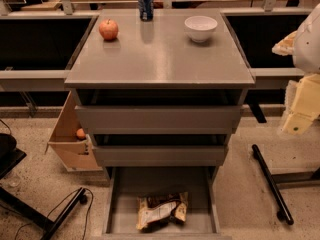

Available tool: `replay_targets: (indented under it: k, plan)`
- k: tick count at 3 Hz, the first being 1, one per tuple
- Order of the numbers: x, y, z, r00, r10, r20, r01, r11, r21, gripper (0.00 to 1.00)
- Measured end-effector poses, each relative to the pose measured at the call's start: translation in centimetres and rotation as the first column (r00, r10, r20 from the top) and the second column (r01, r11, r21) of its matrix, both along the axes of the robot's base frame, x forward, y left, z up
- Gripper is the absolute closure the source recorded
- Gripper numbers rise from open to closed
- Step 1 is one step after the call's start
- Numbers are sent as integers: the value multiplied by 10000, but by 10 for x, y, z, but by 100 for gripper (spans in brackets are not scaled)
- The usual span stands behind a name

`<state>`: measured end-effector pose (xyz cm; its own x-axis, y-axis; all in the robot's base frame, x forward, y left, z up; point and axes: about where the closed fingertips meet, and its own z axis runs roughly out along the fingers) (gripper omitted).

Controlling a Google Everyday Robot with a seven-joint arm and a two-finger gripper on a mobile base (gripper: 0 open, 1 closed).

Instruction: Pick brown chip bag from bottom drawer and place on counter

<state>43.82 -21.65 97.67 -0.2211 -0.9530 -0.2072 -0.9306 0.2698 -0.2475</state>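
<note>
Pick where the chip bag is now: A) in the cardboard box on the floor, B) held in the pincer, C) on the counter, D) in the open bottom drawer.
D: the chip bag lies on the floor of the pulled-out bottom drawer. The counter holds an apple, a can and a bowl. The pincer is at the right edge of the view, beside the cabinet.

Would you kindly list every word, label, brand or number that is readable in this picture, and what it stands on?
Nothing can be read for certain.
brown chip bag in the bottom drawer: white lettering, too blurred to read.
blue can on the counter: markings too small to read.
gripper at the right edge, beside the counter: no text visible.
</note>
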Motion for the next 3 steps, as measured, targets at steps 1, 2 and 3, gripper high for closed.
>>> replay_targets:
  k: [1, 2, 3]
  plan:
    - [0, 0, 0, 10000, 0, 1, 0, 10000, 1, 0]
    - [-1, 3, -25, 9999, 49, 138, -53, 9997, 251, 0]
    - [-12, -1, -83, 9998, -41, 206, 27, 9976, 694, 0]
